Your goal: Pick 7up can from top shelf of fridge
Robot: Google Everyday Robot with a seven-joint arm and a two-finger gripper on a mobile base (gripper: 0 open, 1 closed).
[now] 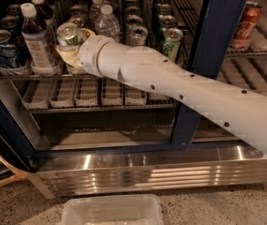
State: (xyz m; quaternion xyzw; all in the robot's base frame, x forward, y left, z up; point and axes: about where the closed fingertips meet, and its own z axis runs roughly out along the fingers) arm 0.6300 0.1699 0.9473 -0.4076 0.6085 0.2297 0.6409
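The fridge (208, 78) stands open, with a dark blue door frame. My gripper (72, 50) reaches in from the right on a long white arm, to the left front of the top shelf (16, 74). Its pale fingers (67, 55) are closed around the 7up can (69, 34), a silvery can with a shiny pull-tab top. The can is upright and sits slightly above the cans beside it. Its lettering is hidden by the fingers.
On the same shelf are a blue can (2, 48), purple-labelled bottles (37, 41), a water bottle (107, 25), a silver can (137, 34) and green cans (170, 41). A red can (245, 25) stands behind the right door. Empty lane trays (86, 93) lie below. A plastic bin (112, 210) sits on the floor.
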